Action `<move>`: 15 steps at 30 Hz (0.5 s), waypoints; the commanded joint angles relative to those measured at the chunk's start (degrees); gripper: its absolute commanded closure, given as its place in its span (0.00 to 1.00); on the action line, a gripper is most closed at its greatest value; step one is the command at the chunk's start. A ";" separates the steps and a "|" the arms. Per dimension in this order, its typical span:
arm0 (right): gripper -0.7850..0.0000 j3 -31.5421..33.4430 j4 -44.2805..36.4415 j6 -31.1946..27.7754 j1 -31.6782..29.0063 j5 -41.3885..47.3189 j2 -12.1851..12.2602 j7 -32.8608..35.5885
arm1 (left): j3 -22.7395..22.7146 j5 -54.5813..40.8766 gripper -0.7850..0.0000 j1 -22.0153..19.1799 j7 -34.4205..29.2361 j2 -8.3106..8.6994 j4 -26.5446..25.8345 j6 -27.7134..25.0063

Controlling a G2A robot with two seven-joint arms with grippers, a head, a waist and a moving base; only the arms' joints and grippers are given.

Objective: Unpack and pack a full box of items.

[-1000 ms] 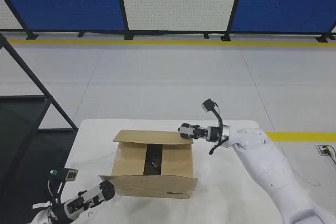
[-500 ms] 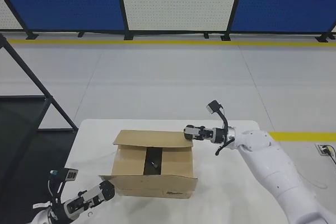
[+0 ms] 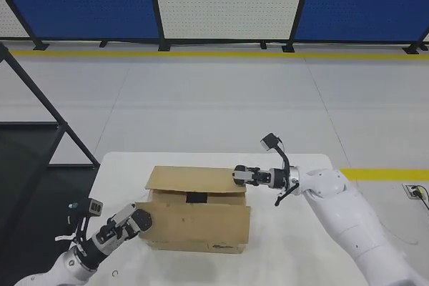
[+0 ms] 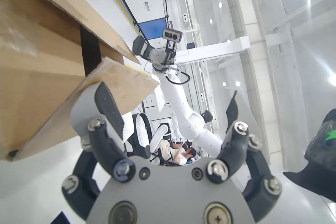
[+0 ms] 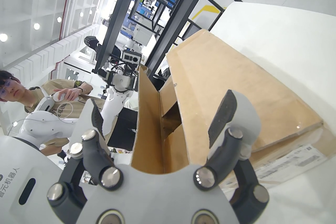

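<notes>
Box (image 3: pixel 197 227) of brown corrugated cardboard, rectangular with flat matte faces, is sitting on the smooth white table (image 3: pixel 293 250) toward its left half, with its long axis running left-right across the robot's front and its opening facing up. Far flap (image 3: pixel 189 179) is leaning inward over the top and near flap (image 3: pixel 200 214) is tilting up toward it, leaving a narrow dark slot (image 3: pixel 195 196) between them (contents cannot be made out). Left gripper (image 3: pixel 139 220) is sitting at the box's near-left corner with fingers spread apart, one pad (image 4: pixel 106 101) resting against the near flap's edge, nothing clamped. Right gripper (image 3: pixel 237 174) is hovering at the far flap's right corner with fingers apart, flap edges lying in the gap but not pinched. Bare tabletop is lying open to the box's right, and the left table edge is running close to the left gripper.
</notes>
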 commanded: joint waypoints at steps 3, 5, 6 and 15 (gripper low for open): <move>0.00 1.67 -3.55 1.80 -2.01 0.72 1.18 1.75 | 2.01 0.38 0.00 -2.21 2.54 -0.25 1.17 2.34; 0.00 2.65 -5.42 2.93 -3.12 1.83 1.81 2.89 | 2.75 0.65 0.00 -3.23 3.70 -0.37 1.69 3.28; 0.00 3.17 -6.28 3.62 -3.68 2.62 2.12 3.58 | 3.11 0.80 0.00 -3.65 4.15 -0.42 2.00 3.78; 0.00 7.24 -11.15 15.39 -6.72 11.25 3.63 8.53 | 5.12 1.28 0.00 -6.22 6.63 -0.82 3.87 5.61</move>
